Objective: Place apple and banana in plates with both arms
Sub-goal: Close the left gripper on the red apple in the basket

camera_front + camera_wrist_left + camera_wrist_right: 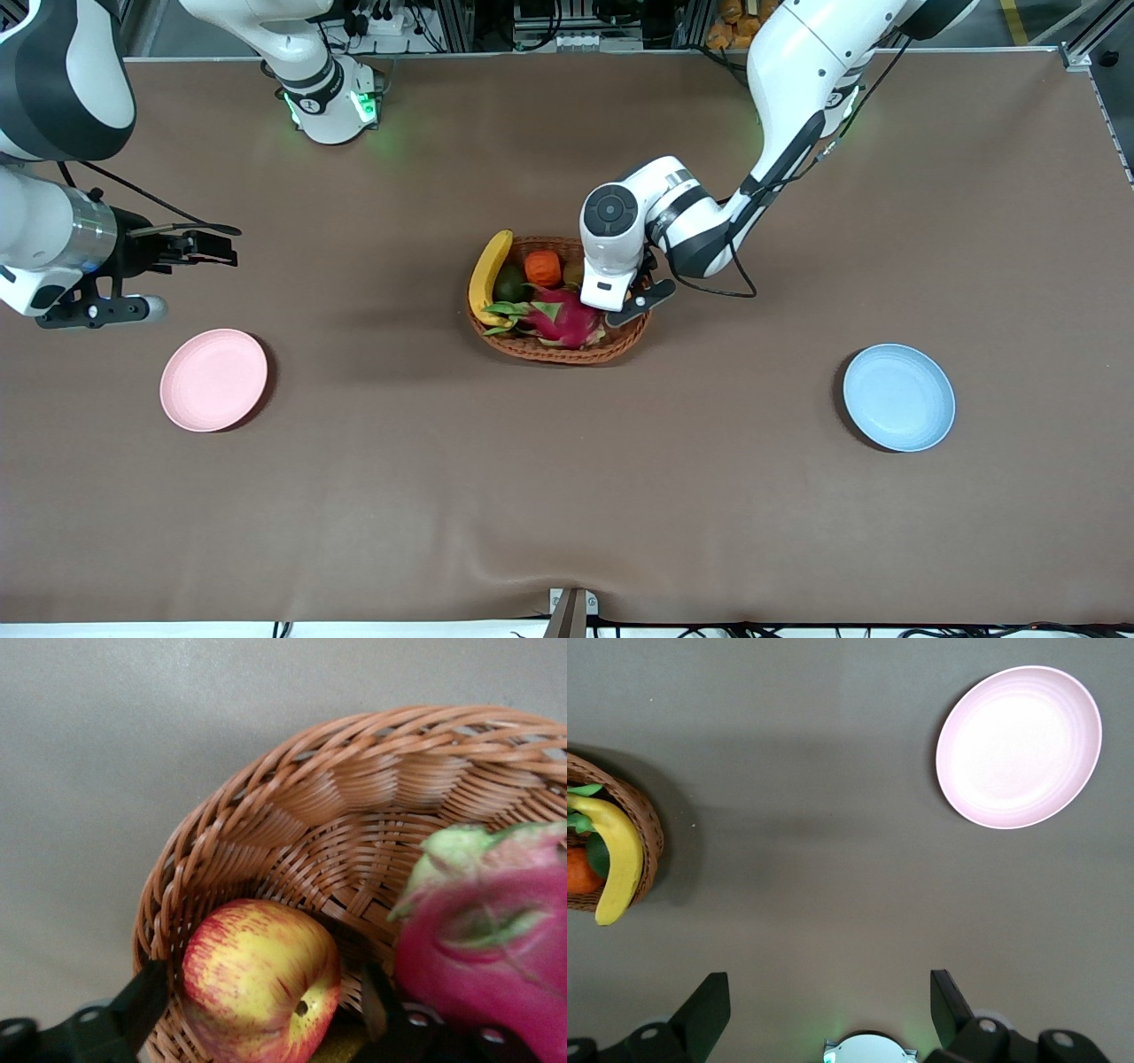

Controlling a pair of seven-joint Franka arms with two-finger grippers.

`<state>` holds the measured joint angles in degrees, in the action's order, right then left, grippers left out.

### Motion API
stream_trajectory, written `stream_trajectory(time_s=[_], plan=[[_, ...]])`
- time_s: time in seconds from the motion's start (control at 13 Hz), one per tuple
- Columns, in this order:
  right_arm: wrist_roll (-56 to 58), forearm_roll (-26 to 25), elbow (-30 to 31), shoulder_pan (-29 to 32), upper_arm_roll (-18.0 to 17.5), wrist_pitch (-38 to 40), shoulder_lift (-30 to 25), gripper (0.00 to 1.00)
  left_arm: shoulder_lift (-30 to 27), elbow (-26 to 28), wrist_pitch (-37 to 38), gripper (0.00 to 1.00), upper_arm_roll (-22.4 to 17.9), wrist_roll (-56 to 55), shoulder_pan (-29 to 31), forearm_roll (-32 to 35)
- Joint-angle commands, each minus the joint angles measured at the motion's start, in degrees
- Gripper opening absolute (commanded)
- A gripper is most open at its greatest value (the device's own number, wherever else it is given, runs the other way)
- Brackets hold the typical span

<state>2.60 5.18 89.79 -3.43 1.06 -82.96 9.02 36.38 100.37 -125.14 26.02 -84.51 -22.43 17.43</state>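
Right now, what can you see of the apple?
The apple is small and round, yellow with red streaks, its skin smooth and whole. It lies tipped over in the brown wicker basket, its dark stem dimple facing sideways, next to the pink dragon fruit. The left hand is open, one finger at each side of the apple, not yet closed on it. The front view hides it under that arm.

Left gripper (640, 297) lowered, wrist bent downward, fingers spread wide. Right gripper (208, 244) waits aloft (fingers apart too).
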Motion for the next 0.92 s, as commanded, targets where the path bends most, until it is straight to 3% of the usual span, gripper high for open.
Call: stream_trajectory(time_s=[0.0, 0.08, 0.31, 0.46, 0.69, 0.85], plan=[[4.7, 4.8, 3.4, 0.1, -0.1, 0.4, -1.1, 1.0, 1.4, -1.0, 0.7, 0.71, -0.4, -1.5, -1.2, 1.7], [7.0, 5.9, 3.8, 0.2, -0.1, 0.4, -1.1, 1.0, 1.5, -1.0, 0.7, 0.58, -0.4, -1.6, -1.3, 1.7], [7.8, 6.0, 3.9, 0.3, -0.1, 0.5, -1.0, 1.0, 1.2, -1.4, 2.2, 0.0, -0.4, -1.6, -1.4, 1.7], [7.9, 6.3, 3.9, -1.1, -0.2, 1.0, -1.0, 1.0, -0.7, -2.4, 4.9, 0.0, -0.4, -1.2, -1.2, 1.7], [13.0, 6.5, 3.9, -5.6, -0.1, 2.5, -0.6, 1.0, -6.4, -4.8, 15.8, 0.0, -0.3, 2.0, 0.0, 1.7], [13.3, 6.8, 3.7, -7.0, -0.1, 2.5, -0.6, 1.0, -11.6, -5.4, 18.9, 0.0, 0.1, 10.0, 4.9, 0.7]])
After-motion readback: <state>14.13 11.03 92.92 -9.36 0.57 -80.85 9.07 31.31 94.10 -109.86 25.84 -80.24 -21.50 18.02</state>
